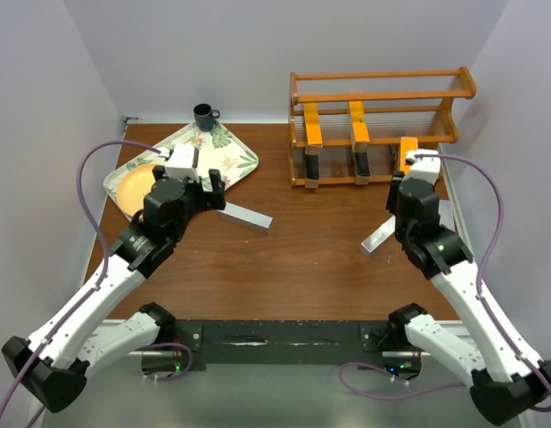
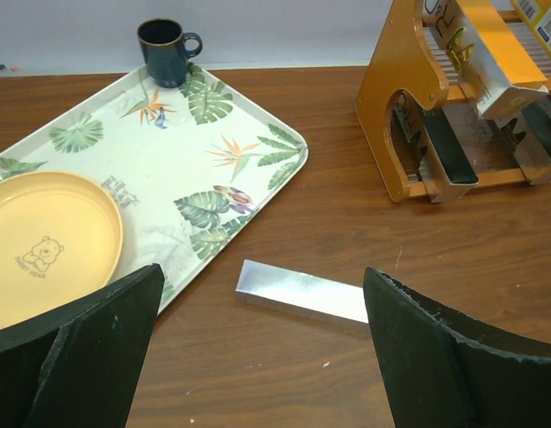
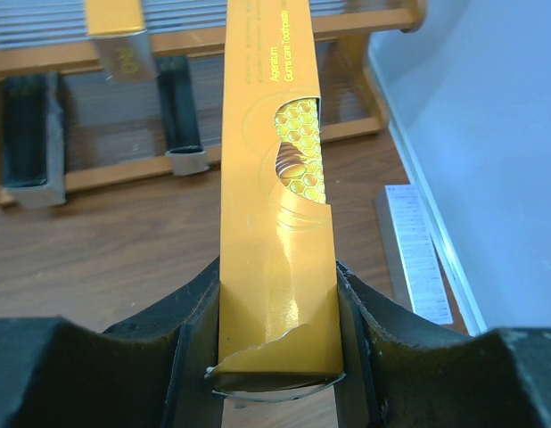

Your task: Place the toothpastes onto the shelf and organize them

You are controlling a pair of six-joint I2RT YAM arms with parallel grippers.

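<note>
Shelf (image 1: pixel 382 85): two orange boxes (image 1: pixel 312 125) and two black boxes (image 1: pixel 312 167) already in. A third orange box (image 3: pixel 275 205) is clamped in the right gripper (image 3: pixel 277 357), near the shelf's right end. One silver box (image 2: pixel 302 292) lies on the table (image 1: pixel 284 267) below the left gripper (image 2: pixel 262 285), which is wide and empty. A second silver box (image 1: pixel 379 236) lies further right. Roughly half done, I judge.

The top camera stood high at the near side of the table (image 1: pixel 302 259) and looked down over all of it, taking in the shelf (image 1: pixel 374 94), the tray (image 1: pixel 231 147) and the silver box (image 1: pixel 244 216). The left wrist camera sat low behind the left gripper (image 2: pixel 262 276) and faced forward between its spread fingers (image 2: pixel 88 357), the silver box just ahead, the tray ahead-left, the shelf ahead-right. The right wrist camera looked closely along the orange box (image 3: pixel 275 178) clamped in the right gripper (image 3: pixel 277 294) toward the shelf ahead, which all three views shared.
</note>
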